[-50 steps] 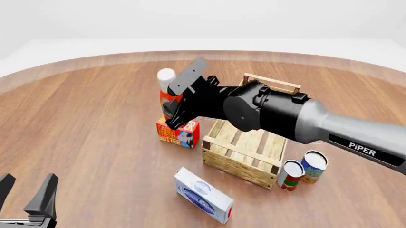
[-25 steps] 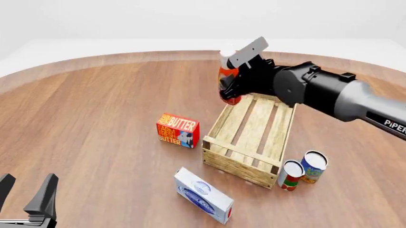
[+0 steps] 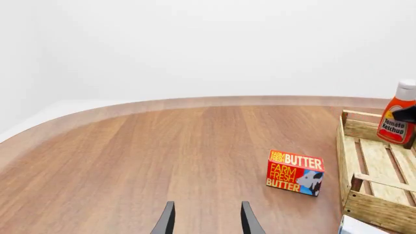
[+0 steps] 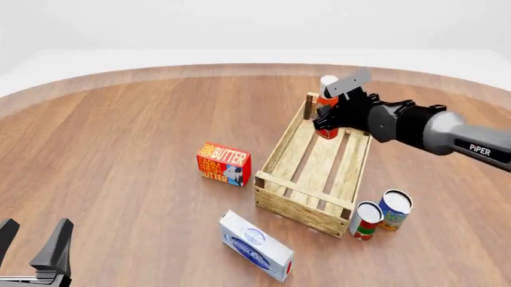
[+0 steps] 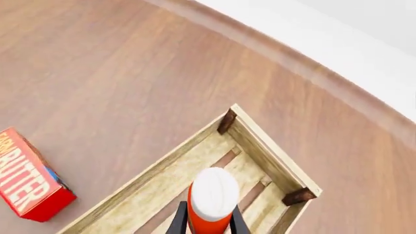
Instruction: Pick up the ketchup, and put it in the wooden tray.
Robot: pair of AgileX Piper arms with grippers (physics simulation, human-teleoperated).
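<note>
Now the right tool (image 4: 328, 117) pinches the ketchup (image 4: 327, 109) above the wooden tray (image 4: 281, 156).

A red-orange ketchup bottle (image 4: 327, 113) with a white cap is seen at upper right, above a pale slatted wooden tray (image 4: 303, 191). A red butter box (image 4: 224, 164) bears yellow lettering. Brown woodgrain covers the table (image 4: 119, 149).

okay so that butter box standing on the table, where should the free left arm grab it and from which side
Grip the butter box across its thin depth, one finger on the printed front and one on the back, coming down from above. It stands upright on a narrow edge with open table around it, so the top is free for the open left gripper.
</note>
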